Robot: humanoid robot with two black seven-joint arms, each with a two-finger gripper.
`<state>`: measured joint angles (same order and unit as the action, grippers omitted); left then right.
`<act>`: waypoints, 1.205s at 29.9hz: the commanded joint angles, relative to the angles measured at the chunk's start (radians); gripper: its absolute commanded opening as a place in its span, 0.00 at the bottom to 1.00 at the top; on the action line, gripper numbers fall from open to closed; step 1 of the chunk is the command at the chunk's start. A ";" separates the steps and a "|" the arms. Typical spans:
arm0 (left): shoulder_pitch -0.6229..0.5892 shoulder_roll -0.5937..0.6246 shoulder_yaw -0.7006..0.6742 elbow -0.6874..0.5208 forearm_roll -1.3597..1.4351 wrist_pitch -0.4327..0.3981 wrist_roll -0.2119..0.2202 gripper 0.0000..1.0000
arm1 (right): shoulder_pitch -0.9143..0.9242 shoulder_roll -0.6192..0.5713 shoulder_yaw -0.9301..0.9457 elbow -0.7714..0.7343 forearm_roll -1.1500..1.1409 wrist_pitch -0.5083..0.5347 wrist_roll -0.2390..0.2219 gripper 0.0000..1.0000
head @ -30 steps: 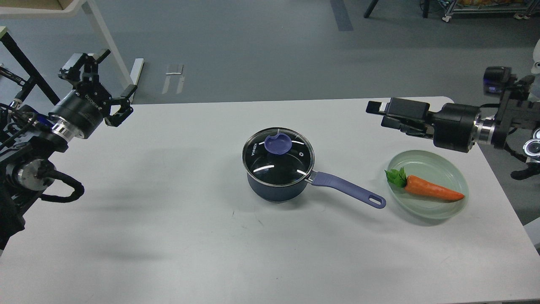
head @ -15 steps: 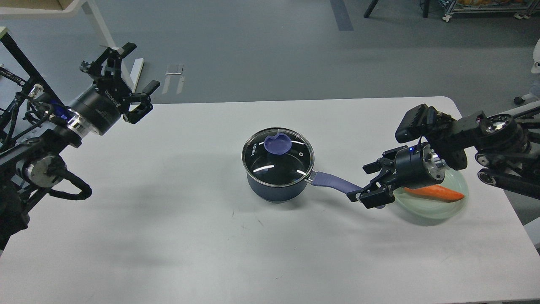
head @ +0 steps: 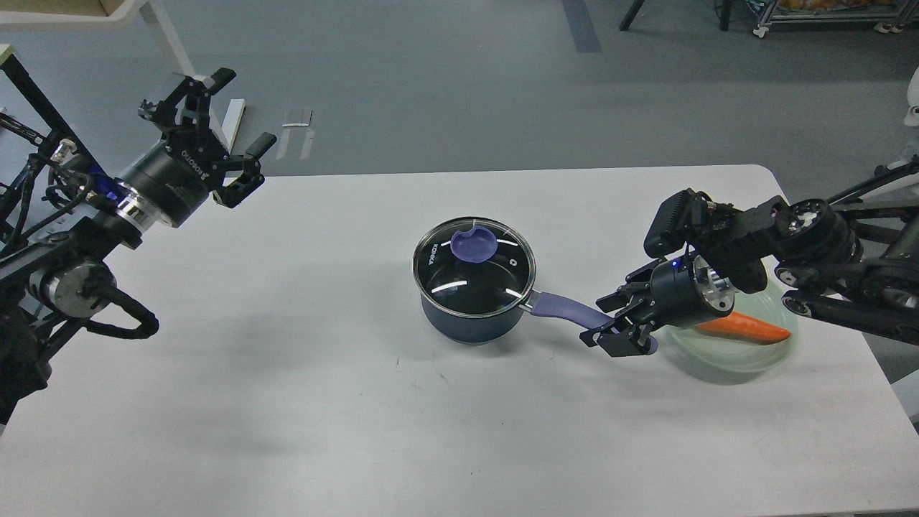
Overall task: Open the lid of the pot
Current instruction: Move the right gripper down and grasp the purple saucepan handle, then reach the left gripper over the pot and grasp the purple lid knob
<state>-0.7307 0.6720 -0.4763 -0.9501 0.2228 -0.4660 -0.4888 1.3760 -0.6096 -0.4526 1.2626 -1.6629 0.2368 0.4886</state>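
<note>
Grey workshop floor lies beyond a white table (head: 287,402), and near the middle of that table stands a dark blue pot (head: 470,319) with its glass lid (head: 474,267) seated flat in the rim. A purple knob (head: 472,245) sits on the lid, toward its far side. The pot's purple handle (head: 567,310) points right, toward a pale green plate (head: 747,355) holding a carrot (head: 747,329).

The right end effector (head: 610,323) is low at the far tip of the handle, its fingers spread with the handle end between or just beside them; whether either finger touches the handle I cannot tell, and it has hold of nothing that I can see. The left end effector (head: 226,140) is raised over the table's far left corner, fingers wide apart and empty, well apart from the pot.

My reading is that the step in hand is bracing the pot by its handle so the other arm can take the lid. To do that well, the right fingers should straddle the handle squarely, a little in from the tip and not on the very end, then clamp without pushing the pot sideways. The right arm hangs over the plate, so it should stay high enough not to nudge the carrot. The left end effector then needs to come over the knob from above, fingers either side of it, and lift straight up.
</note>
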 commanded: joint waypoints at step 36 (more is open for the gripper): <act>-0.335 -0.232 0.324 -0.135 1.581 0.486 0.000 0.99 | 0.000 0.028 -0.011 -0.015 0.003 -0.001 0.000 0.27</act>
<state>-1.0422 0.4858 -0.2360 -1.1293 1.7745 -0.0404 -0.4890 1.3756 -0.5875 -0.4623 1.2507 -1.6597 0.2352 0.4888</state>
